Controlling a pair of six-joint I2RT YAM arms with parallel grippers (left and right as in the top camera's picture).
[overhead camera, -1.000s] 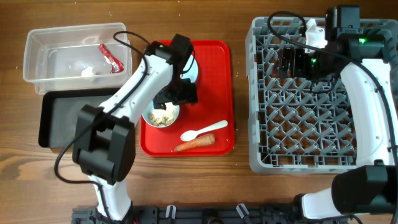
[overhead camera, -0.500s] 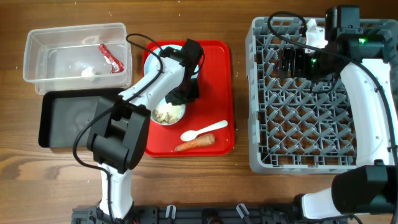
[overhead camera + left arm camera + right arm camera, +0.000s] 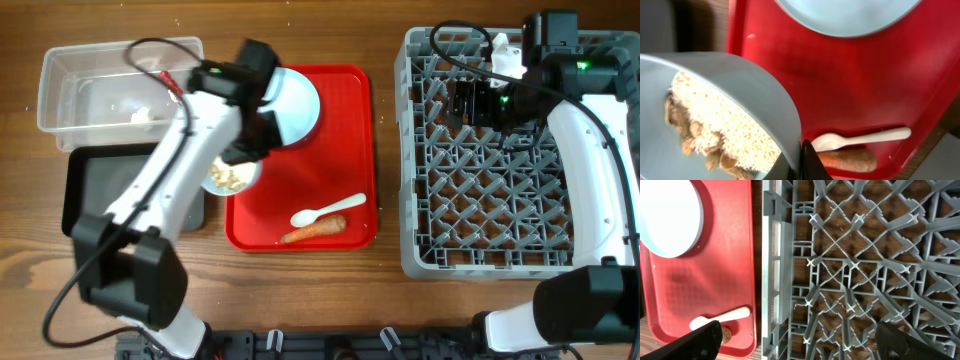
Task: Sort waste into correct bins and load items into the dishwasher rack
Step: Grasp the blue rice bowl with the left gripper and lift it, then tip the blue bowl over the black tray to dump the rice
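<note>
Sorting is partly done. A red wrapper [image 3: 172, 88] and a white scrap [image 3: 142, 116] are already lying in the clear bin [image 3: 60, 70] at upper left of the overhead view. The black bin [image 3: 90, 190] just below it is showing nothing inside that can be made out. The left gripper [image 3: 801, 159] is pinching the rim of a pale blue bowl [image 3: 228, 176], with one dark finger showing on the outer wall at the bottom of the wrist view. The bowl is hanging over the left rim of the red tray [image 3: 340, 150], partly over the right end of the black bin and seemingly lifted clear of both. By my reading it is on its way to be tipped out there. The bowl is smooth-walled and thin-rimmed, and it is carrying a heap of pale beige crumbs [image 3: 715, 130], fine grains with some darker, larger lumps along the lower edge. The load is loose, so it is likely to spill if the bowl tilts early. Left on the tray are the blue plate [image 3: 295, 100] at the top and the white spoon [image 3: 325, 211] and orange carrot [image 3: 313, 230], lying side by side near the bottom edge. The right gripper [image 3: 797, 345] is hanging over the upper left part of the grey dishwasher rack [image 3: 500, 200], jaws spread wide and holding nothing. No dish is showing in the rack, so all the loading remains. A second bowl and the cup are not showing in any view.
</note>
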